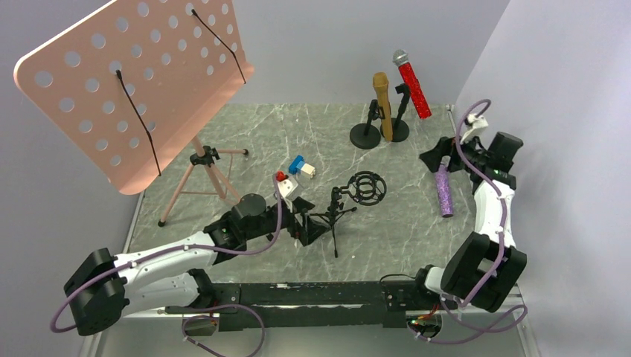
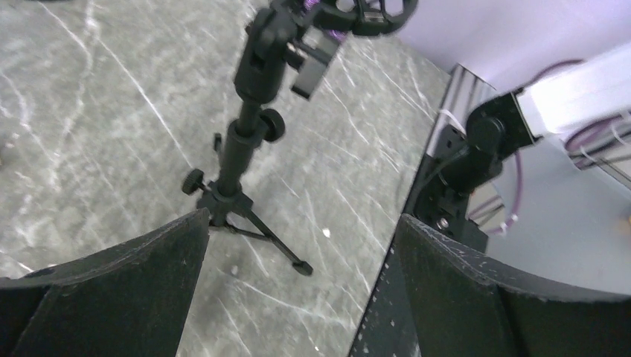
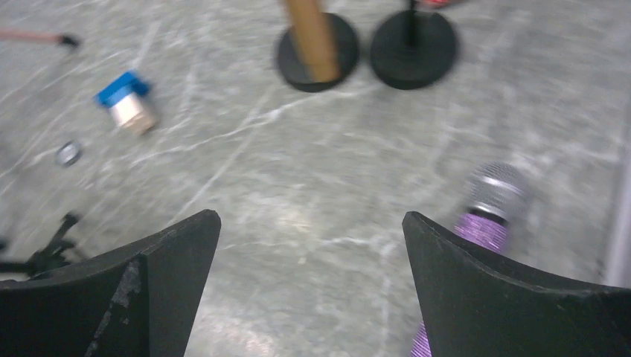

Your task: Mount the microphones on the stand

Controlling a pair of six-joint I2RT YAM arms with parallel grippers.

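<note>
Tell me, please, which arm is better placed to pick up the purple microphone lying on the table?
Probably the right arm. The right fingers are open, close over the purple microphone, which lies flat. The left fingers are open too, but far off, by the small tripod stand.

Left hand [image 2: 301,223] spread wide, right hand [image 3: 310,219] spread wide

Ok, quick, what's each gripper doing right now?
Left gripper: open, holding nothing.
Right gripper: open, holding nothing; purple mic lies loose below it.
</note>
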